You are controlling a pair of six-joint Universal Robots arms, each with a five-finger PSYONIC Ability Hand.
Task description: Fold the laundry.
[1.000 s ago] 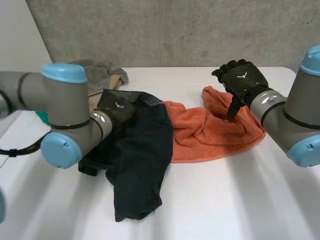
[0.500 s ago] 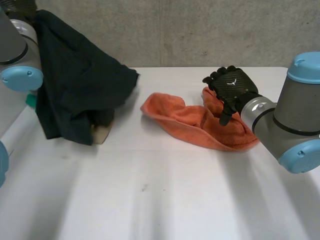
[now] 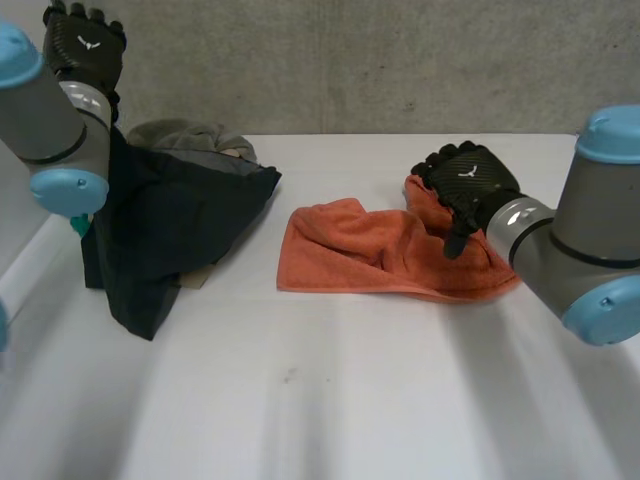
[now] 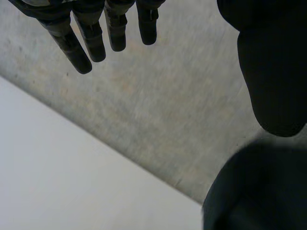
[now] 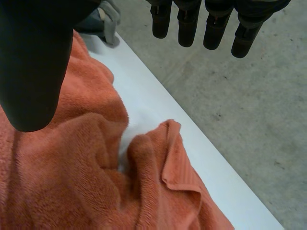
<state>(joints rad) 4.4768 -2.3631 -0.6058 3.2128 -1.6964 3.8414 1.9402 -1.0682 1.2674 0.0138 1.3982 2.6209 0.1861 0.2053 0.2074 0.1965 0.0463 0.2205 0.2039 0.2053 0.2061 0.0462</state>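
A dark navy garment (image 3: 170,225) lies bunched at the table's left side, partly behind my left arm. Its edge shows below my thumb (image 4: 259,196) in the left wrist view. My left hand (image 3: 82,45) is raised high above it, open, with fingers (image 4: 88,36) straight and nothing between them and the thumb. An orange towel (image 3: 380,255) lies rumpled in the middle right of the table. My right hand (image 3: 470,180) hovers open over the towel's far right part. Its thumb (image 5: 33,62) and straight fingers stand apart above the folds of the towel (image 5: 72,182).
A grey garment (image 3: 190,138) lies at the back left behind the navy one, with something beige under the pile. A teal thing (image 3: 80,226) peeks out by my left arm. The white table (image 3: 350,400) stretches toward the front; a concrete wall stands behind.
My left arm lifted the navy garment off the towel to the left, then let it drop on the left pile. The towel's left end settled flatter. My right hand barely moved.
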